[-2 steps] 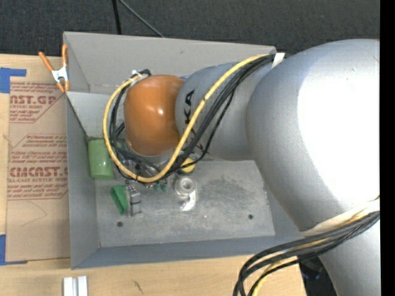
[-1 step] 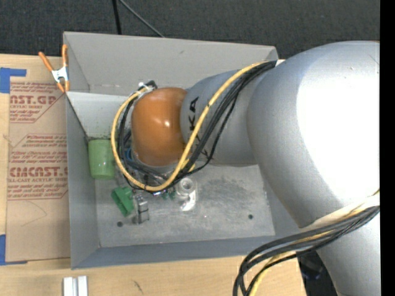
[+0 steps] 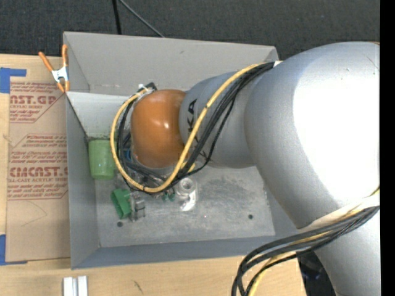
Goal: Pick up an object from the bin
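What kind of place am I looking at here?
Probably a robotics lab: a silver arm reaches into a grey metal bin holding a few small things, like a pale green block.

The silver arm [image 3: 321,134] reaches in from the right and slopes down toward the left, its wrist capped by an orange cover [image 3: 157,128], with yellow and black cables [image 3: 115,142] looping round that cover and back along the arm

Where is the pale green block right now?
In the camera view, the pale green block lies by the bin's left wall, just left of the arm's orange cover and above a smaller dark green piece.
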`<state>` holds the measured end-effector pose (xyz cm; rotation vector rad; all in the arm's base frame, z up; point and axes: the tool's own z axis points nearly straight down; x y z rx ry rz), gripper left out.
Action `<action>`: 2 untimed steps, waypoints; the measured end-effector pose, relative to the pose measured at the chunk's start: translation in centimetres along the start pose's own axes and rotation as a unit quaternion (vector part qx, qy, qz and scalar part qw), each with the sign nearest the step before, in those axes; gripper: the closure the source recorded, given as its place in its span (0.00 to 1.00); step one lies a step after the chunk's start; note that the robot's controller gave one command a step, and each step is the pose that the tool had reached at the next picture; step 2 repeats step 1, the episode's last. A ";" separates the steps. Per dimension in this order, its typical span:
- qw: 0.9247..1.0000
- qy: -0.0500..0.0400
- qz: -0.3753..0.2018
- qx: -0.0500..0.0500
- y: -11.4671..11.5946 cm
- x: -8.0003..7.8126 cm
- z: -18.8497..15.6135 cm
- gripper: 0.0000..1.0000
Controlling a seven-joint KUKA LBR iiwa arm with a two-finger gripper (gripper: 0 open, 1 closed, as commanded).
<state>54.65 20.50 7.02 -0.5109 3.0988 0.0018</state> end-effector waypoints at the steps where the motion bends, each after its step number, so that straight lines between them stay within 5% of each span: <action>1: 1.000 -0.005 0.000 0.000 1.3 -1.3 -14.7 1.00; 2: 1.000 -0.005 0.000 0.000 1.3 -1.3 -14.7 1.00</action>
